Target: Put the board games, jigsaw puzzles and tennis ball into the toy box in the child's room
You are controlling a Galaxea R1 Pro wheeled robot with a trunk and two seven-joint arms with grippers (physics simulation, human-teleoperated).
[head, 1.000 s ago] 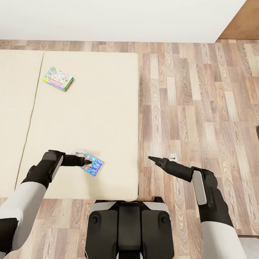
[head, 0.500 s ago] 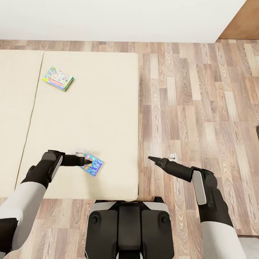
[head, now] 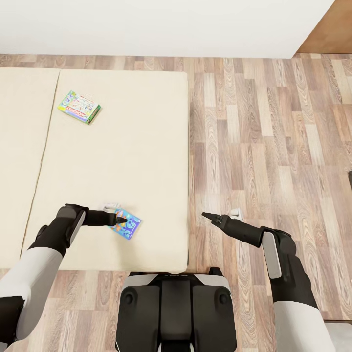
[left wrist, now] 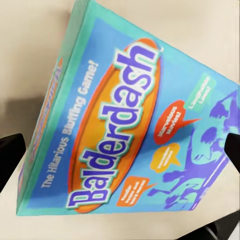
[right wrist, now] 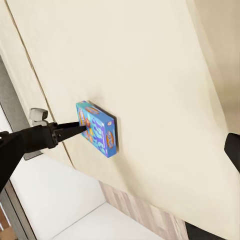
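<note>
A blue board game (head: 128,224) lies flat on the beige bed (head: 146,146) near its front edge; its lid reads Balderdash (left wrist: 120,125) in the left wrist view. My left gripper (head: 118,218) hovers right over its left end, open, with one fingertip (left wrist: 9,156) at each side of the box. From the right wrist view the left gripper (right wrist: 77,128) points at the box (right wrist: 100,129). A pale green-edged board game (head: 79,106) lies far back on the bed. My right gripper (head: 206,215) hangs open over the floor beside the bed, holding nothing.
Wood plank floor (head: 274,146) stretches to the right of the bed. A white wall (head: 146,24) runs behind it, with a brown wooden panel (head: 327,29) at the far right. My own base (head: 176,303) stands against the bed's front edge.
The left gripper has shifted very slightly over the blue box. The box, the right arm and the view stay as they were.
</note>
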